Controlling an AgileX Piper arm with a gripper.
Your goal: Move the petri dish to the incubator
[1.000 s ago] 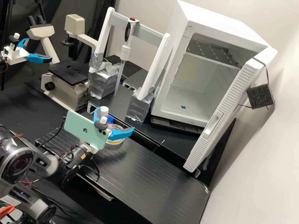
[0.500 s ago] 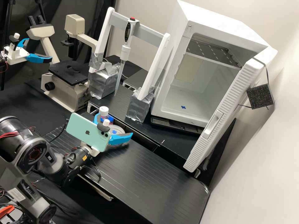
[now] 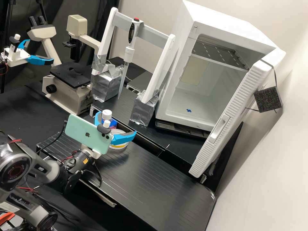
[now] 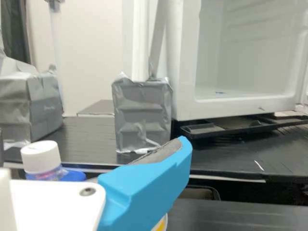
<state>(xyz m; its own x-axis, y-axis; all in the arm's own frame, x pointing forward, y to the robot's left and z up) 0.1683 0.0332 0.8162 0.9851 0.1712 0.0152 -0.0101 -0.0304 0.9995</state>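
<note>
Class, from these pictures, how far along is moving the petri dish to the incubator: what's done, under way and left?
Done: the white, box-shaped incubator has its ribbed white door open.

Under way: the white hand with blue fingers is at the round, clear petri dish, its fingers spread wide.

Left, probably: gripping the dish, carrying it over and setting it inside, as it is outside the incubator.

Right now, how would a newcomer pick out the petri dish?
In front of the open white incubator, find the blue-fingered end effector. It partly hides the petri dish: low, round, yellow near its base, unlike the taller white-capped bottle beside it.
</note>
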